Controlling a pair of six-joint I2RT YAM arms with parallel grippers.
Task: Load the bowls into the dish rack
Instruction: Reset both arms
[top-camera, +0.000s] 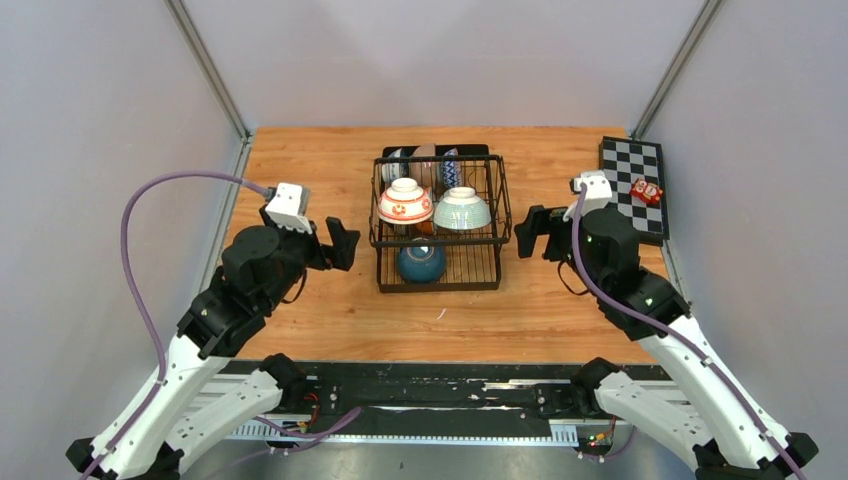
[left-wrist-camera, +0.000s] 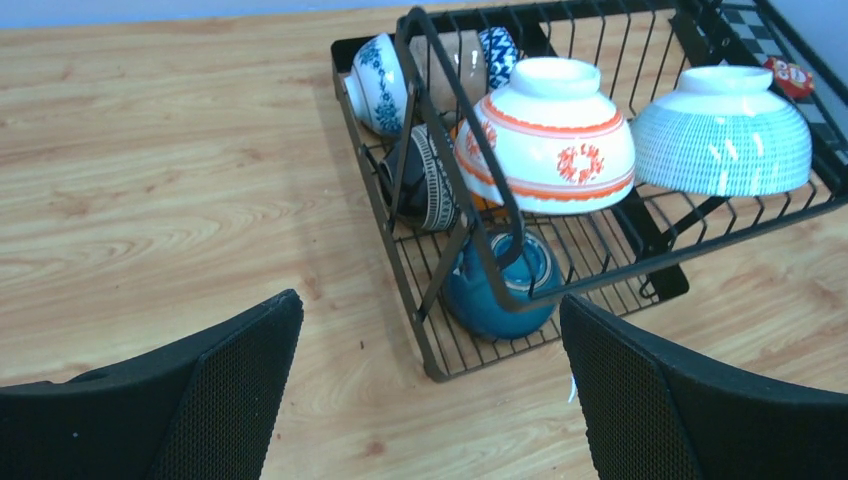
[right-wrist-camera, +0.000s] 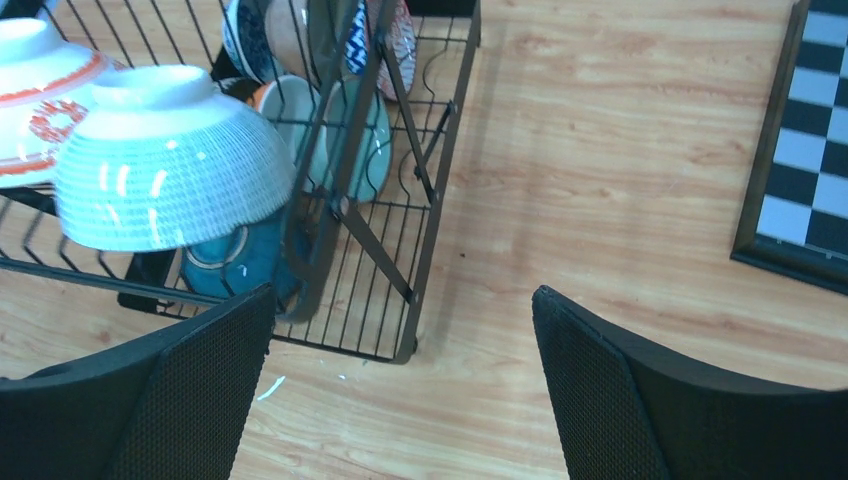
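left wrist | banded bowl (left-wrist-camera: 425, 182) under basket (left-wrist-camera: 468, 140) | top external: hidden

A red-patterned bowl (top-camera: 405, 201) and a pale green bowl (top-camera: 462, 208) are inverted in the black dish rack's (top-camera: 470, 268) basket, with a dark blue bowl (top-camera: 421, 261) beneath.

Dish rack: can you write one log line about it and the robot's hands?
dish rack: loaded | top basket: red-patterned bowl, green bowl, upside down | bottom tray: blue bowl | left hand: open, empty | right hand: open, empty
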